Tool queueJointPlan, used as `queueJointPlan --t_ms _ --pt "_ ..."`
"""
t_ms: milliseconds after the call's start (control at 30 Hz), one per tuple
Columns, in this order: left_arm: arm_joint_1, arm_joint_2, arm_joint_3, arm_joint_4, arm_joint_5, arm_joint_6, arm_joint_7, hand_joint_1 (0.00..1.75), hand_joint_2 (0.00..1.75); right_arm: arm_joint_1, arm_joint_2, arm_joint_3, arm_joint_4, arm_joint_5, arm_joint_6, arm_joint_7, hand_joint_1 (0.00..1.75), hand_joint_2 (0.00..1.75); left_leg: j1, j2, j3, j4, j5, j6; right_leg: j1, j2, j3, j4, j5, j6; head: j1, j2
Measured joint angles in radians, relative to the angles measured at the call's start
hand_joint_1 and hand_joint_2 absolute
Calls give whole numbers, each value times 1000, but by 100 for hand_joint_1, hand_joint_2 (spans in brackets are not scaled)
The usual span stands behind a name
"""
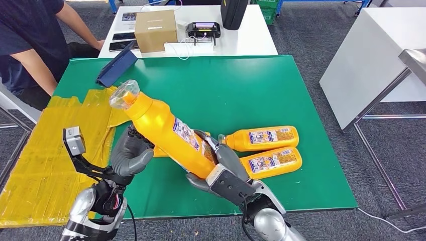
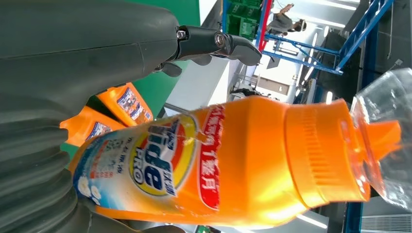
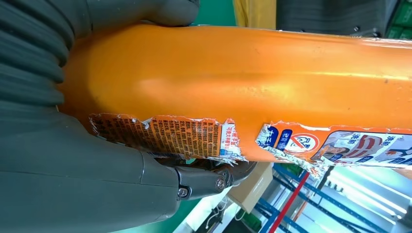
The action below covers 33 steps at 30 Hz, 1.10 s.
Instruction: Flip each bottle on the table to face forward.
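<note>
Right hand (image 1: 221, 170) grips the raised bottle (image 1: 166, 131) mid-flip, left hand (image 1: 131, 153) open beside it, fingers extended; two bottles (image 1: 266, 149) wait at three o'clock, back labels up

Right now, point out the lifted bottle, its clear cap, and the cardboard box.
lifted bottle (image 1: 166, 131), head view, orange body
clear cap (image 1: 123, 94), head view, transparent dome
cardboard box (image 1: 155, 30), head view, front face

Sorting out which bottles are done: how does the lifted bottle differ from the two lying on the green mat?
The lifted bottle is held tilted above the mat by the right hand; the two lying bottles rest flat, side by side, untouched. Its label is torn; theirs look intact. All are orange.
</note>
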Motion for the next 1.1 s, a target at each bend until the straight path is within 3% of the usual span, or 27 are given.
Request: queueJointPlan --t_ms 300,433,633,967,1000,1100 --pt "-3 1 -1 0 0 0 0 0 175 -4 -4 6 15 0 2 1 175 175 0 0 0 0 0 0 0 0 0 0 0 0 0 0" --pt "-9 3 -4 0 -18 -7 -6 0 175 -20 -10 22 24 -13 49 21 175 175 0 0 0 0 0 0 0 0 0 0 0 0 0 0" --pt "-25 4 -18 1 -38 -21 -16 0 175 -83 -29 105 65 -28 127 41 175 175 0 0 0 0 0 0 0 0 0 0 0 0 0 0" --pt "-48 28 -48 14 -100 -73 -47 0 175 -176 -52 213 144 -57 160 50 175 175 0 0 0 0 0 0 0 0 -1 0 1 0 0 0" --pt "-49 30 -49 16 -103 -75 -49 15 175 -182 -53 218 150 -58 162 51 175 175 0 0 0 0 0 0 0 0 -1 0 1 0 0 0" --pt "-51 32 -50 22 -112 -79 -56 146 175 -194 -55 226 161 -61 166 53 175 175 0 0 0 0 0 0 0 0 -1 0 1 0 0 0"
